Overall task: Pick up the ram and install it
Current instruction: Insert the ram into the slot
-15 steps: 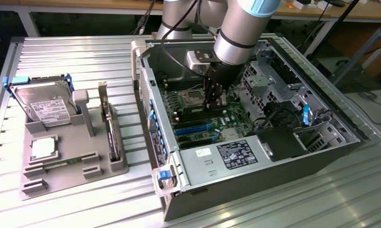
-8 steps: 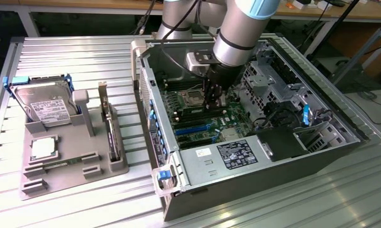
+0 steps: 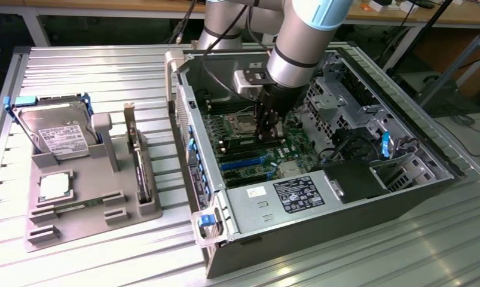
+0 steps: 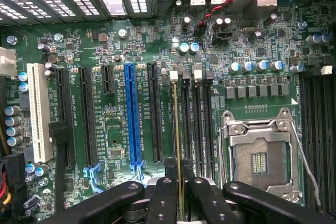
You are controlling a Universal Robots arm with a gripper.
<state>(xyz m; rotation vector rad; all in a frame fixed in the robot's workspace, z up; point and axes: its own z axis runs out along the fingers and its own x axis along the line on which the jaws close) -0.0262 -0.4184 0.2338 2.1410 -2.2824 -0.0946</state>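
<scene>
Green and thin, the ram (image 4: 176,129) is seen edge-on, grasped in the pincer (image 4: 181,184). It hangs over the dark memory slots (image 4: 197,124) beside the processor socket (image 4: 260,156), inside the open computer case (image 3: 256,209).

My arm (image 3: 308,30) hangs down from the upper centre of the exterior frame, wrist pointing straight down. My claw (image 3: 270,130) sits mid-frame, its fingers (image 4: 164,195) pinched close on the ram (image 4: 177,129), held edge-on.

Ribbed metal table (image 3: 88,66). Directly on it: open computer case (image 3: 260,209) lying on its side, toward exterior view's right; grey parts holder (image 3: 84,224) just beside, left.
</scene>
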